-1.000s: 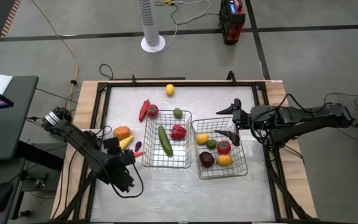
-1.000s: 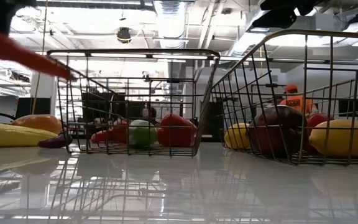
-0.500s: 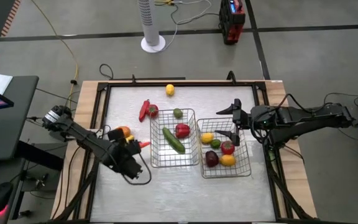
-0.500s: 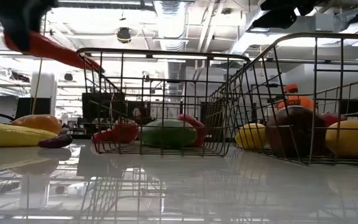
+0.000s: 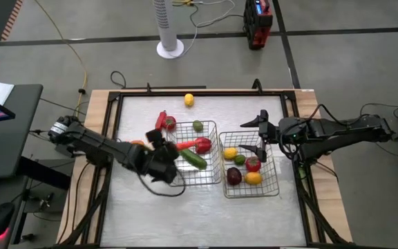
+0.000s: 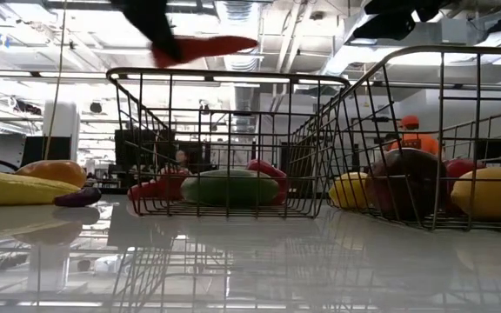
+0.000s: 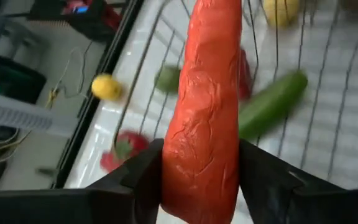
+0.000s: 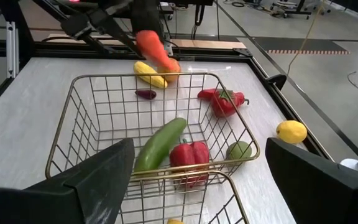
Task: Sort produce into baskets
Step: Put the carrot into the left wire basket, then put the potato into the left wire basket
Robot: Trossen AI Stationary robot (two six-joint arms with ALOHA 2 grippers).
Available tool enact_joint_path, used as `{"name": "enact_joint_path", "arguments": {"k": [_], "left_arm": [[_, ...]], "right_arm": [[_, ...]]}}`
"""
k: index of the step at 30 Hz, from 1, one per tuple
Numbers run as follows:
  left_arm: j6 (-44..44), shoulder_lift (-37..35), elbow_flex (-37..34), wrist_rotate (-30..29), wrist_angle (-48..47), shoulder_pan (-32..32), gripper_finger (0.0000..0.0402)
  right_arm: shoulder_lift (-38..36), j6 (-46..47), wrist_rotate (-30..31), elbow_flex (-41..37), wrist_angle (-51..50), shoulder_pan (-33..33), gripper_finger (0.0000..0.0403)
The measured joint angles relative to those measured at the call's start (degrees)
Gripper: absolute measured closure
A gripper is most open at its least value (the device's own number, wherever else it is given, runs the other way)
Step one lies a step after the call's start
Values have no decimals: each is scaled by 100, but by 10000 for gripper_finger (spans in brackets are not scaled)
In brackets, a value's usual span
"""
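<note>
Above the left basket [image 5: 193, 153]: left gripper [image 7: 201, 180], fingers [image 7: 143, 177] tight on the carrot [image 7: 205, 106]. Over the right basket [image 5: 249, 164]: right gripper [image 5: 261, 136], fingers [image 8: 95, 180] spread wide, holding nothing. Inside the left basket: cucumber [image 5: 192, 158], red pepper [image 5: 203, 144].

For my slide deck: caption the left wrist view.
Left tool shut on a carrot above a wire basket holding a cucumber.

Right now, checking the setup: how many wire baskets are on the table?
2. One wire basket sits mid-table holding a cucumber; the other basket stands beside it, to its right.
</note>
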Motion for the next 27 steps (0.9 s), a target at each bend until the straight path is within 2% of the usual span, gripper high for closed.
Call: {"name": "enact_joint_path", "arguments": {"k": [4,8,11,17,22,27], "left_arm": [[493,6,0,690,305,527,183],[458,6,0,1205,-8,832,149],[322,6,-1,1214,-689,907,138],[-488,-38,-19,774,-2187,1090,137],[-457,-225,-20,1039,-2254,1281,136],[-213,-409,-20,999,-2200,1547,136]], "right_arm": [[0,13,0,0,-76,0,14],[2,-7,-2,0,-169,0,14],[0,-40,-2,0,-171,0,14],[0,-50,-1,0,-175,0,14],[0,-48,-1,0,-171,0,14],[0,-46,-2,0,-175,0,14]]}}
